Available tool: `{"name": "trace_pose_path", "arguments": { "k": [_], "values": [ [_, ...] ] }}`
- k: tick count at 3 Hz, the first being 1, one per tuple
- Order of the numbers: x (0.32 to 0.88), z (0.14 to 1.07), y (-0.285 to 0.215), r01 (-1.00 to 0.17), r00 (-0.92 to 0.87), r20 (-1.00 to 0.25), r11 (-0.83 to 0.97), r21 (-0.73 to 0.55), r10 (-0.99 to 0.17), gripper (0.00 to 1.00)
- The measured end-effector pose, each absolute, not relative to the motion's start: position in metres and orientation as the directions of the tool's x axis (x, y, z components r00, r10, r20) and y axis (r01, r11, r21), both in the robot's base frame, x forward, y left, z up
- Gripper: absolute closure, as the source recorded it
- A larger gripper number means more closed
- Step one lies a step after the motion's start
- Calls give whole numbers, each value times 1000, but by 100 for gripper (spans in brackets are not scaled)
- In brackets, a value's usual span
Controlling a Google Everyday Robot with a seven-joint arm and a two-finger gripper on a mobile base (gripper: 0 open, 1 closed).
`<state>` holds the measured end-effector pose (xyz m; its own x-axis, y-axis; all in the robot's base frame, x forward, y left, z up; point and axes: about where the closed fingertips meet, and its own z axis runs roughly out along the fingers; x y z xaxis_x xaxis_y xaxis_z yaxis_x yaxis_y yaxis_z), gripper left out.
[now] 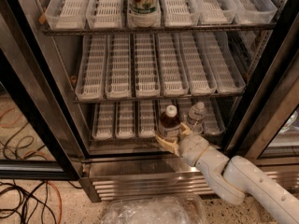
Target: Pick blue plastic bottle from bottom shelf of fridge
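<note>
Camera view, lower centre: the white hand (176, 139), grip impossible to tell, sits low on the dark-brown white-capped plastic bottle (169, 123), which could topple onto the neighbouring clear bottle (196, 116).

Bottom shelf (122, 133), white lane trays (116, 120), blue plastic bottle (168, 123) and clear bottle (196, 115) upright, pincer (173, 136) at shelf front.

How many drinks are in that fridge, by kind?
Dark bottle, white cap: 1, bottom shelf, with the end effector at its base
Clear bottle: 1, beside it
Labelled drink, top shelf: 1
Total: 3
</note>
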<state>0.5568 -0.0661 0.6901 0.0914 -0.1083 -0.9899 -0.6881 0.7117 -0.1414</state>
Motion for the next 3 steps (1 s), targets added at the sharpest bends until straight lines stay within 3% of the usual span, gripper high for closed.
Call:
{"name": "trace_pose_path", "arguments": {
  "k": [3],
  "values": [
    [539, 688, -60, -721, 98, -989, 677, -147, -110, 100]
  ]
}}
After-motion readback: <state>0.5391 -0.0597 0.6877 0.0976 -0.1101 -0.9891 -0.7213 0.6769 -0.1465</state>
